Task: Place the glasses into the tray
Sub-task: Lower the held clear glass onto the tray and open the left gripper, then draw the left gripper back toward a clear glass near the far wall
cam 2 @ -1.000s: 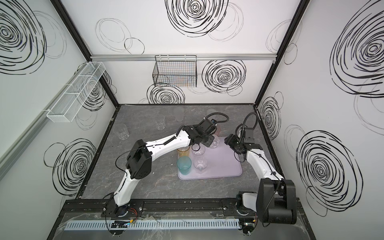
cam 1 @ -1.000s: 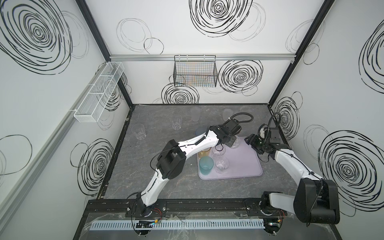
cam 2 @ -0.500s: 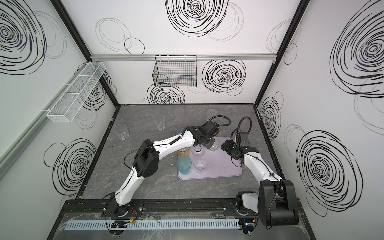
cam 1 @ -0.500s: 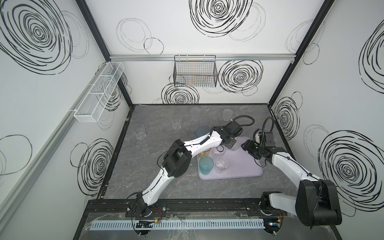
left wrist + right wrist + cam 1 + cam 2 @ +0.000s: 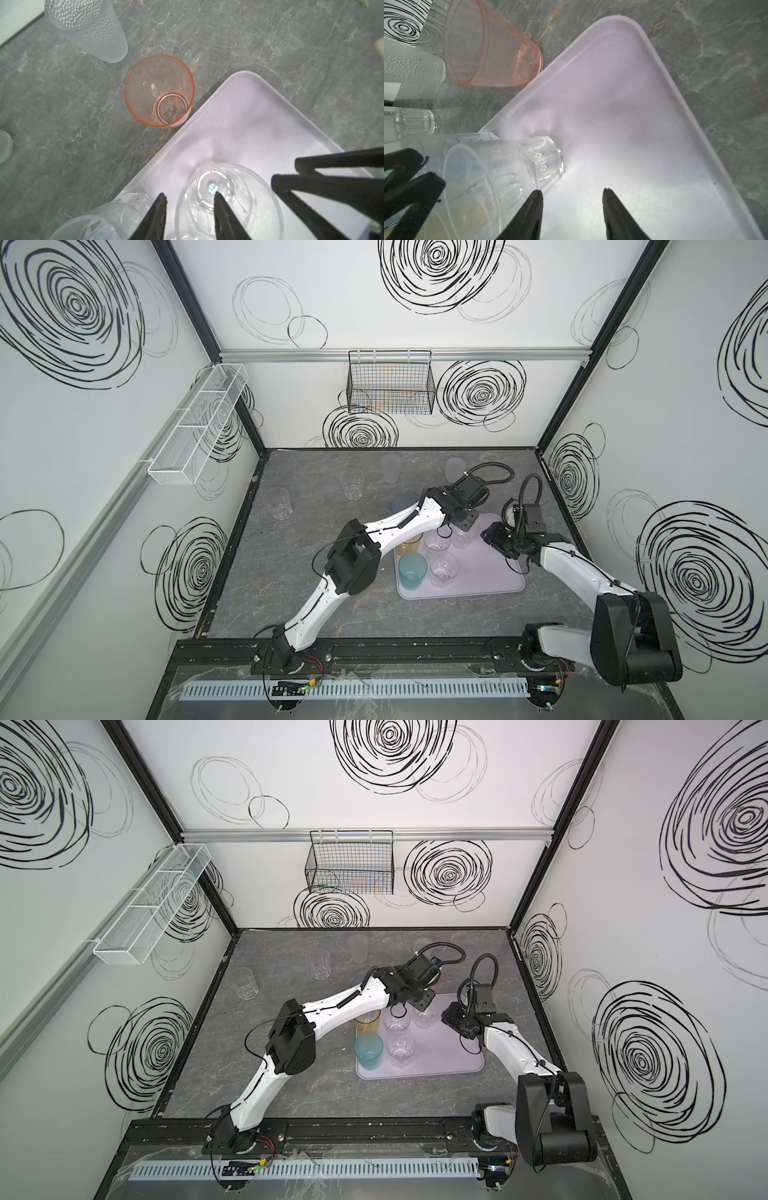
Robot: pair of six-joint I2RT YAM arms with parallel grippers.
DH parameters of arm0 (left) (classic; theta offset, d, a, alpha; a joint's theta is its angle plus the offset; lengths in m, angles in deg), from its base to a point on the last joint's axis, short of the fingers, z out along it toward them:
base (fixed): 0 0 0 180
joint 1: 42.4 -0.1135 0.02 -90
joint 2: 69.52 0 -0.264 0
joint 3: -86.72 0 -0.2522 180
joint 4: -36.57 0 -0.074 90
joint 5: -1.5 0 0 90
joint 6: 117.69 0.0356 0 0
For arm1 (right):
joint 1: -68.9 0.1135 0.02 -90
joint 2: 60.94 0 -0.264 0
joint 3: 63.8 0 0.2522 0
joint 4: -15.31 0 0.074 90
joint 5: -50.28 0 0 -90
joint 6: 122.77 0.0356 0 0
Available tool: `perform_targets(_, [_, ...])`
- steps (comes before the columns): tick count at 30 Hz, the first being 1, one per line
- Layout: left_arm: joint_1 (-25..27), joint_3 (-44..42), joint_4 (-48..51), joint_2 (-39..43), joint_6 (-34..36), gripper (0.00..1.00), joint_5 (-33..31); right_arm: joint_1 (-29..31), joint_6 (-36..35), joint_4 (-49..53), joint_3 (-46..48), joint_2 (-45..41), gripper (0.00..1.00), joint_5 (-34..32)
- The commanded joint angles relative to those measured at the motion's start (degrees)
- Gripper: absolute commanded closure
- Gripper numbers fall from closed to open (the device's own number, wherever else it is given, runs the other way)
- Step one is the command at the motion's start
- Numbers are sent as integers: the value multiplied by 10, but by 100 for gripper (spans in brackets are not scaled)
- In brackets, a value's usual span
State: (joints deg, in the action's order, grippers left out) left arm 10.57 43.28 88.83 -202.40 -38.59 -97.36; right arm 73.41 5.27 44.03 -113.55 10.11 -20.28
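about six of a dozen or so glasses stand in the tray (image 5: 494, 585), so the task looks about half done; in it are an amber glass (image 5: 409, 549), a teal glass (image 5: 412, 572) and four clear ones; the newest, a clear glass (image 5: 228, 197), sits right under the left gripper (image 5: 189, 193), whose jaws are parted, one finger outside the rim and one inside, pinching nothing that the left wrist view shows; i read that as a release; the right gripper (image 5: 572, 190) hangs low over bare tray floor, jaws apart and empty, with that clear glass just beside one finger; what is left stands on the bench (image 5: 270, 572): a pink glass (image 5: 160, 91) just beyond the left gripper, hard against the tray's outer edge, touching or a hair off, i cannot tell; a frosted glass (image 5: 87, 27) further out past it; a second frosted cup (image 5: 390, 469) and a blue glass (image 5: 401, 504) by the left arm's wrist; and a pair of clear tumblers (image 5: 354, 485) well away from both grippers; the pink glass looks the handiest next pick; the bench is grey, marbled and flat; the walls (image 5: 353, 294) are white with black scribbled spirals, joined by black frame posts (image 5: 197, 323); a black wire basket (image 5: 390, 385) hangs on the back wall and a white mesh basket (image 5: 195, 431) on the side wall, both far above either gripper.
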Motion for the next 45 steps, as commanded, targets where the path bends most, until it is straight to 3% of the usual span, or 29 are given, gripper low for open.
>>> perform_targets(1, [-8, -38, -52, 87, -3, 47, 17, 26, 25, 2, 29, -52, 51, -41])
perform_targets(4, [-8, -131, -125, 158, -9, 38, 20, 50, 41, -8, 56, -86, 55, -56])
perform_targets(7, [-23, -208, -181, 216, -15, 32, 15, 58, 42, -53, 78, -92, 60, -26])
perform_targets(17, [-134, -447, -299, 392, 0, 23, -103, 84, 56, -127, 35, 28, 71, 2])
perform_targets(22, [-207, -541, -342, 457, 3, 22, -92, 84, 43, -145, 18, 72, 72, -11])
perform_targets(29, [-304, -579, -347, 479, -37, 25, -51, 84, 49, -166, -5, 132, 69, -40])
perform_targets(33, [-382, -576, -346, 472, -116, 32, 38, 85, 48, -167, -15, 139, 67, -55])
perform_targets(40, [-406, -548, -309, 452, -92, 29, -5, 87, 8, -101, -10, 101, 64, -58])
perform_targets(45, [-461, -547, -324, 424, -132, 23, 22, 114, 3, -128, 37, 40, 61, -37])
